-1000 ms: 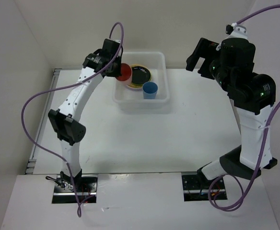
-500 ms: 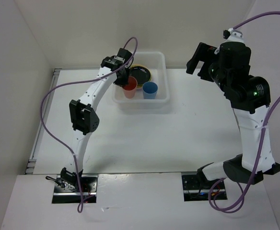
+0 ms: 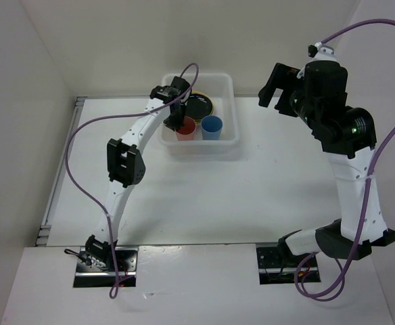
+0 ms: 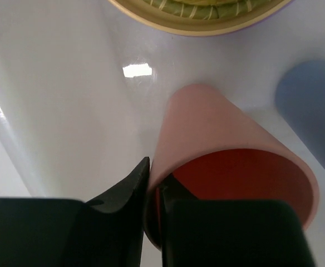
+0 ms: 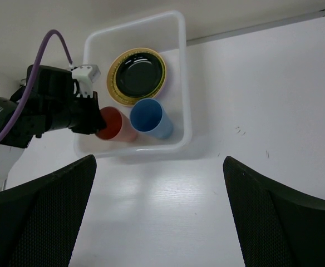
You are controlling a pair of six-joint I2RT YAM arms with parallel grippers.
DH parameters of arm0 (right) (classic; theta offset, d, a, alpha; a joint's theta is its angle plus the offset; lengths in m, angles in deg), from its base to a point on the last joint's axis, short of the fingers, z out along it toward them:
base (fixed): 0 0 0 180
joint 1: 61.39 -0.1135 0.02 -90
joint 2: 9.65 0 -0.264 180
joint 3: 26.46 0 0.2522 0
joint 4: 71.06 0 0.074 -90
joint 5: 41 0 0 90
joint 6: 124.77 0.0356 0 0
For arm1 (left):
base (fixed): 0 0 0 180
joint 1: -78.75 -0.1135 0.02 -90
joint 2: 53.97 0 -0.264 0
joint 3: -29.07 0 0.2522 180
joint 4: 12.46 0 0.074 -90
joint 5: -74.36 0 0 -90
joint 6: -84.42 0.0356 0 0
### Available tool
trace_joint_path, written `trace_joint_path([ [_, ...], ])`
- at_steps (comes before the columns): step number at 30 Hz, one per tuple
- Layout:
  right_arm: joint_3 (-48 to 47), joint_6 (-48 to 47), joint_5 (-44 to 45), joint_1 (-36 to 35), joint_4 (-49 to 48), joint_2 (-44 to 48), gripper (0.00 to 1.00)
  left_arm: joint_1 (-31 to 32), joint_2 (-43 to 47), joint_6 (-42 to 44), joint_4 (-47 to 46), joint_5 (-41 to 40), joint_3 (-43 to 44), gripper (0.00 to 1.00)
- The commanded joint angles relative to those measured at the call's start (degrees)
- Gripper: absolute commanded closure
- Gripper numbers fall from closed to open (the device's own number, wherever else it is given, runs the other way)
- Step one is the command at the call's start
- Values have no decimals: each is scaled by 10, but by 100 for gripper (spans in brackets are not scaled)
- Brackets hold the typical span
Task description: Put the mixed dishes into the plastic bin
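The pink cup (image 3: 185, 128) is inside the plastic bin (image 3: 233, 108), just left of the blue cup (image 3: 212, 126). My left gripper (image 3: 177, 120) reaches down into the bin. In the left wrist view the left gripper (image 4: 154, 178) pinches the pink cup (image 4: 207, 122) by its rim, one finger outside the wall and one inside the red interior. A stack of plates (image 3: 199, 105), black on top with a woven tan rim, lies at the back of the bin. My right gripper (image 3: 270, 91) hovers high to the right of the bin, open and holding nothing.
From the right wrist, the bin (image 5: 182, 83), the pink cup (image 5: 115, 125), the blue cup (image 5: 150, 118) and the plates (image 5: 137, 75) show beyond the wide-open right gripper (image 5: 159, 217). White walls stand behind and left of the table.
The left arm has lowered the pink cup into the bin beside the blue cup. The right arm has shifted slightly.
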Motion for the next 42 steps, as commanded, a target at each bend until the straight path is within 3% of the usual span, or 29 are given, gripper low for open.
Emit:
trace_joint_path([
  [1,9,-8,-12,2,-31,13,1,-4,-9,12,10,10,32,81],
  [4,9,-8,-12,2,-31,13,1,-9,-4,12,10,-3,38,62],
  [10,19,-8,-23,2,-31,6,1,-9,29,7,60,-20,105,42],
  [18,88,-8,-45,2,-71,11,1,-9,152,-1,70,-21,54,29],
  [23,191,-16,-140,2,-159,38,1,13,253,-24,85,-64,19,25],
  [25,235,-2,-167,2,-200,38,1,19,327,-24,52,-70,-24,18],
  [30,287,-7,-217,2,-226,28,1,24,550,-42,-31,-78,-257,8],
  [32,310,-7,-228,2,-239,28,1,24,653,-49,-82,-84,-333,0],
  [33,318,-7,-235,7,-256,35,1,24,685,-56,-111,-84,-403,0],
  [37,354,-7,-274,7,-295,45,1,11,807,-68,-148,-90,-546,0],
  [42,389,-13,-271,7,-296,57,1,6,895,-93,-150,-95,-638,0],
])
